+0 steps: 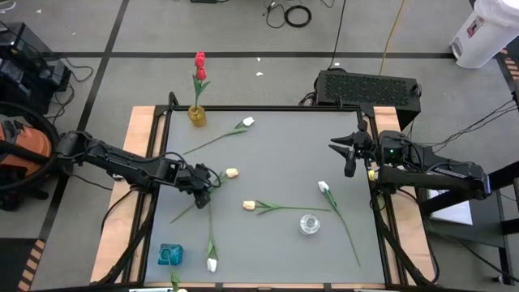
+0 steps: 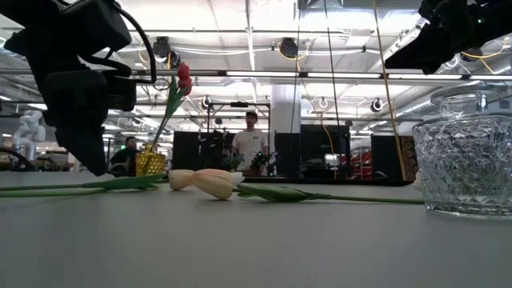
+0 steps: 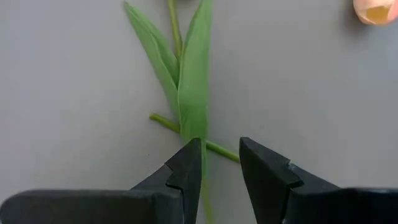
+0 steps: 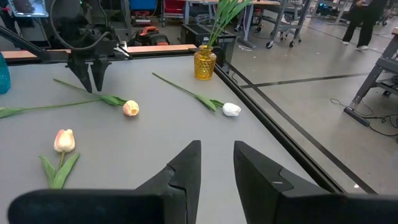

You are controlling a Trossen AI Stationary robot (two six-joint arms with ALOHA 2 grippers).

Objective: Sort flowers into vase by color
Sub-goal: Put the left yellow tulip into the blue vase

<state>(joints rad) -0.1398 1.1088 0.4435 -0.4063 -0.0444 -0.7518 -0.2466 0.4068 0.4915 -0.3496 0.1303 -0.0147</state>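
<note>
Table [image 1: 276, 154]: grey work surface with black edging, seen from above.

Yellow vase [image 1: 197, 116]: placed at the far left corner of the table; two red tulips are held upright in it.

Blue vase [image 1: 170, 255]: placed at the near left corner.

Clear glass vase [image 1: 309, 224]: placed near the right of centre, with no flower in it.

Loose flowers, all lying flat on the table:
- white tulip [image 1: 247, 122], far side, just right of the yellow vase;
- cream tulip [image 1: 232, 173], left of centre, its stem running down-left under the left gripper;
- cream tulip [image 1: 250, 206], centre, stem pointing right toward the glass vase;
- white tulip [image 1: 323, 187], right of centre, stem running toward the near right corner;
- white tulip [image 1: 212, 264], near edge, right of the blue vase.

Left gripper [image 1: 203, 185]: lowered over the stem and leaves [image 3: 186, 81] of the left-of-centre cream tulip, fingers parted on either side of the stem, not clamped on it.

Right gripper [image 1: 349, 158]: held above the table's right side, fingers parted, nothing grasped.

Person [image 2: 250, 144]: standing in the room beyond the table.
</note>
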